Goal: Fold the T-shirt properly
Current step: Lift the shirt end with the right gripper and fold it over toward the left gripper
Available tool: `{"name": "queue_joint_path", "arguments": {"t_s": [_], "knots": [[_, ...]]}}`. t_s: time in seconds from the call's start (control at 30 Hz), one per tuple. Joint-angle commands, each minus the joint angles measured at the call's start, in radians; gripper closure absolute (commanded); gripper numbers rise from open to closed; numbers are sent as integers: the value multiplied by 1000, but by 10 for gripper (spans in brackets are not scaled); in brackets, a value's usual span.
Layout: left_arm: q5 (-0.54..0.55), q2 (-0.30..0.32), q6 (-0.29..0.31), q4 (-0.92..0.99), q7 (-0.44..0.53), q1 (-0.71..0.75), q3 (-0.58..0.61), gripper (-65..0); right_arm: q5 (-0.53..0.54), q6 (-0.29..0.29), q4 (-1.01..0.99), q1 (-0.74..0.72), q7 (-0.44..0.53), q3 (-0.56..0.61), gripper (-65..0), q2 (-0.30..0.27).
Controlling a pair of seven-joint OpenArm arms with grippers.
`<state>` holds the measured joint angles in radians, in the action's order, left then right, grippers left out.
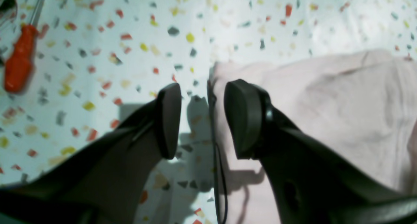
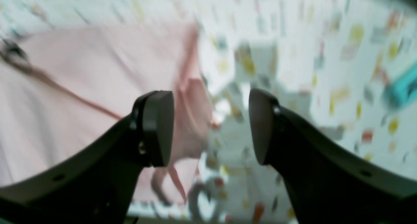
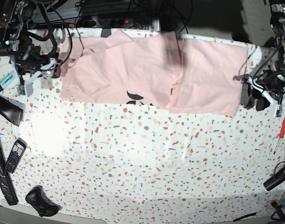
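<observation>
The pale pink T-shirt (image 3: 151, 70) lies spread across the far side of the table, with black lettering (image 3: 133, 97) peeking out at its near edge. My left gripper (image 1: 202, 119) is open and straddles the shirt's edge (image 1: 293, 97): one finger is over cloth, the other over the tabletop. In the base view the left gripper (image 3: 254, 99) is at the shirt's right end. My right gripper (image 2: 210, 128) is open in a blurred view, just off the shirt's (image 2: 81, 87) folded edge. In the base view the right gripper (image 3: 57, 65) is at the shirt's left end.
An orange-handled screwdriver (image 1: 19, 58) lies beside the left gripper, also visible in the base view as a screwdriver (image 3: 282, 130). A teal marker (image 3: 6, 80), a phone (image 3: 15, 155) and a black controller (image 3: 39, 200) lie along the left side. Cables and a power strip (image 3: 109, 21) run behind the table.
</observation>
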<state>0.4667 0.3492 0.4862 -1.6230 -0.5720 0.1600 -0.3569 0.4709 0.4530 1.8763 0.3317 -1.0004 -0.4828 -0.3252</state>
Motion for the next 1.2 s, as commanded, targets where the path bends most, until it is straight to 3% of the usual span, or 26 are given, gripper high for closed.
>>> {"name": "queue_joint_path", "arguments": {"t_s": [0.0, 0.3, 0.47, 0.57, 0.7, 0.83, 1.0, 1.17], "knots": [[13, 16, 4, -4, 30, -11, -3, -254, 29, 4, -7, -16, -5, -4, -354, -19], [13, 17, 4, 24, 55, -11, -3, -254, 141, 89, -232, -89, -10, -1, -353, -12], [13, 17, 4, 24, 74, -11, -3, -254, 321, 187, -267, -101, -94, -1, -353, -13], [12, 17, 4, 24, 74, -11, -3, -254, 388, 195, -267, -101, -108, -1, -353, -11], [12, 17, 4, 24, 73, -11, -3, -254, 393, 195, -267, -102, -107, -1, -347, 2], [12, 17, 4, 24, 73, -11, -3, -254, 377, 195, -267, -102, -85, -1, -199, 23], [12, 17, 4, 24, 72, -11, -3, -254, 232, 195, -267, -102, 23, -1, -9, 37], [11, 17, 4, 24, 72, -11, -3, -254, 204, 195, -244, -102, 36, -2, 0, 37]]}}
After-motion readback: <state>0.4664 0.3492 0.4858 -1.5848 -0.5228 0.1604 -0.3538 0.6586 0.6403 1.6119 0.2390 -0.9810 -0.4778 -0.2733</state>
